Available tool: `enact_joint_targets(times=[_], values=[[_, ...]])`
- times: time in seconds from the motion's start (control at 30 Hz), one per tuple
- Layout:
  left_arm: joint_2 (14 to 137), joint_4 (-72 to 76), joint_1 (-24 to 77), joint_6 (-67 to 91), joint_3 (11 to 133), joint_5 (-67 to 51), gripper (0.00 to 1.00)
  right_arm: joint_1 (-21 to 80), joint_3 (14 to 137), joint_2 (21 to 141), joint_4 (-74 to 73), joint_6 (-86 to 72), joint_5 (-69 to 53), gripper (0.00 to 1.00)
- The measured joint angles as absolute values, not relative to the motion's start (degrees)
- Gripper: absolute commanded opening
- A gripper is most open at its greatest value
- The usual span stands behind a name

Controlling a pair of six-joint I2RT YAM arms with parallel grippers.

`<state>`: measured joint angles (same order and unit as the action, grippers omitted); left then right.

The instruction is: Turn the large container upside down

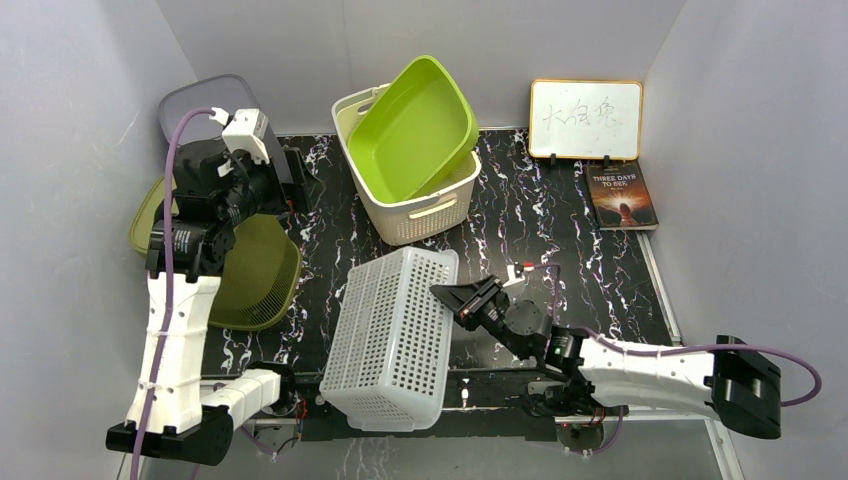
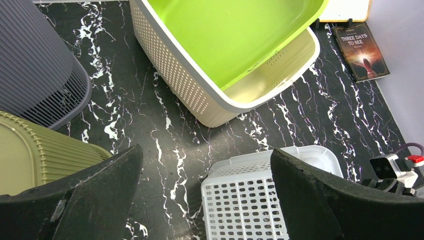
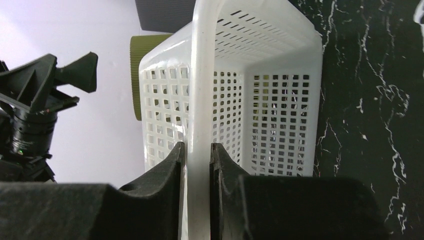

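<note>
Black marble-patterned desk [image 1: 520, 230] with white veins, carrying five bins, a book and a whiteboard.

A white basket [image 1: 392, 335] with a grid of holes sits tipped near the front edge, about mid-width. Behind it, toward the back, stands a cream basket [image 1: 420, 215], upright, with small holes in its walls. At the back left corner a grey ribbed bin [image 1: 200, 100] stands on end, and just in front of it an olive ribbed basket [image 1: 262, 275] stands by the left edge. On the right, well apart from the bins, a dark book [image 1: 621, 196] lies flat, cover up, just in front of an upright whiteboard [image 1: 585, 120] with an orange frame.
</note>
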<state>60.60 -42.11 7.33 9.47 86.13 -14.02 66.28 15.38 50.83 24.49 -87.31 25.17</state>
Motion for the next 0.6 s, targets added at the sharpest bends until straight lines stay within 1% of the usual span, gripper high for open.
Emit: enact_joint_targets(times=[0.1,0.13,0.17,0.27,0.3,0.33,0.4,0.53,0.6], values=[[60.5,-41.5,7.3,9.7,85.3,-14.2,0.98,66.6,13.8,47.7,21.0,-90.7,26.5,0.0],[60.5,-41.4,7.3,9.8,85.0,-14.3,0.98,66.7,13.2,46.3,19.7,-91.9,27.2,0.04],[60.5,-41.1,7.3,9.9,84.6,-14.3,0.98,66.8,12.7,44.9,18.2,-92.8,27.8,0.1],[60.6,-40.7,7.3,10.1,83.7,-14.4,0.98,67.1,11.6,40.4,13.6,-95.7,30.1,0.19],[60.6,-40.6,7.3,10.1,83.5,-14.4,0.98,67.1,11.3,38.9,12.2,-96.5,30.9,0.26],[60.6,-40.6,7.3,10.1,83.3,-14.4,0.98,67.1,11.1,37.5,10.4,-97.0,32.0,0.3],[60.6,-40.3,7.3,10.1,83.0,-14.4,0.98,67.1,10.6,35.9,6.7,-97.6,34.0,0.45],[60.6,-40.0,7.3,10.1,82.5,-14.5,0.99,67.0,10.2,37.9,-6.8,-97.4,37.2,0.65],[60.6,-39.8,7.3,10.1,82.4,-14.5,0.98,67.0,10.3,40.8,-12.8,-97.4,38.2,0.68]])
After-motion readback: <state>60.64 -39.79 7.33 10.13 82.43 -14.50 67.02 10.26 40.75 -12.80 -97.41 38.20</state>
